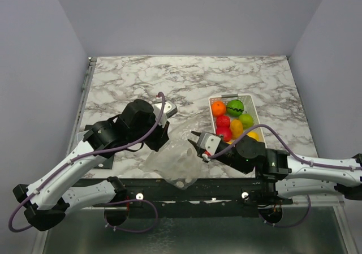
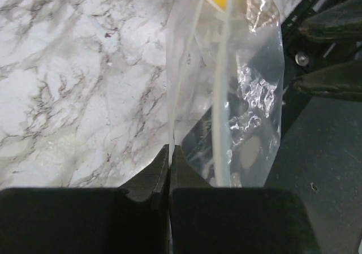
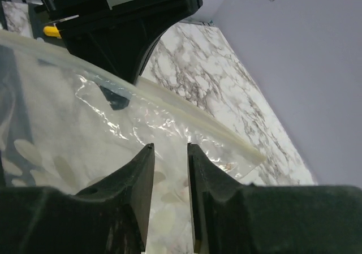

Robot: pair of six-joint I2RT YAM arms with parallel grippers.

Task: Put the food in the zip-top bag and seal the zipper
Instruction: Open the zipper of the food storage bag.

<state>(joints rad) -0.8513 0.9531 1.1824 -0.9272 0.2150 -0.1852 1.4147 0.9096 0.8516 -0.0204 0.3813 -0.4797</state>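
The see-through zip-top bag [image 1: 176,158] hangs in the air from my left gripper between the two arms. My left gripper [image 1: 162,136] is shut on one edge of the bag's mouth. In the left wrist view the thin film runs up from between the closed fingertips of my left gripper [image 2: 169,150], and the pale zipper [image 2: 221,84] runs beside it. My right gripper [image 1: 200,143] is open at the bag's right side. In the right wrist view my right gripper [image 3: 170,147] hangs over the bag [image 3: 85,129], just short of the zipper [image 3: 195,117]. The food [image 1: 233,118] sits in the white tray [image 1: 249,99].
The tray stands right of the bag and holds an orange [image 1: 218,108], a dark-striped green ball [image 1: 235,107], two red pieces [image 1: 223,122] and yellow-green ones. A black rail [image 1: 226,187] runs along the table's near edge. Grey walls close in the marble table [image 1: 136,78].
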